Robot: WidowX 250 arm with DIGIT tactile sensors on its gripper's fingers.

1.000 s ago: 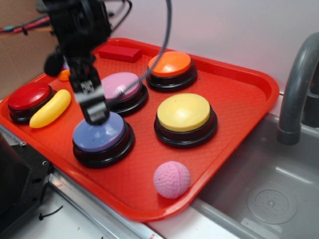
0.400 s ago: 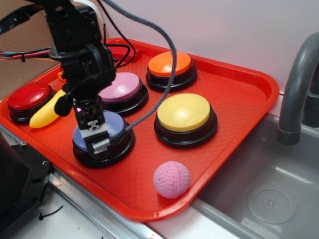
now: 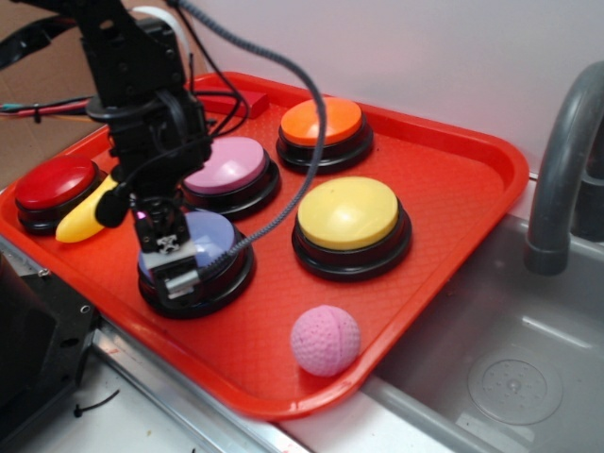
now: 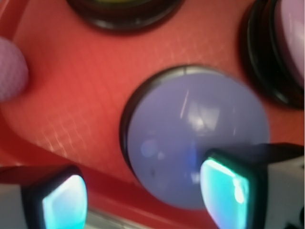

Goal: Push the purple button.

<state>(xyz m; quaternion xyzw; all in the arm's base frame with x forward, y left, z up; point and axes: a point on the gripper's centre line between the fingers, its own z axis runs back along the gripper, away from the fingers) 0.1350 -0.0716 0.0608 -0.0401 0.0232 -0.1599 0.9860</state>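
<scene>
**Gripper parked right on top of the purple button**

So the WidowX gripper point(image 3: 175, 269) is down over the purple button point(image 3: 215, 238), which sits at the front-left part of the red tray point(image 3: 453, 189), close to the near rim. In the exterior view the arm covers the left half of the cap. The wrist view shows the fingers spread apart with nothing between them: one finger pad point(image 4: 226, 191) overlaps the lower right of the purple button's point(image 4: 195, 138) dome, the other pad point(image 4: 64, 200) sits off to the left over the tray's edge. Can't say for sure whether that pad is actually pressing the cap or just above it.

Other stuff on the tray: the pink-mauve button point(image 3: 229, 165) is just behind the purple one, the orange button point(image 3: 322, 122) is further back, the yellow button point(image 3: 347, 213) is to the right, and the red button point(image 3: 52, 181) is at the far left with a yellow banana toy point(image 3: 80, 223) beside it. A small pink ball point(image 3: 325, 340) rests near the front rim. A grey faucet point(image 3: 557, 170) and sink point(image 3: 510, 368) are right of the tray.
</scene>
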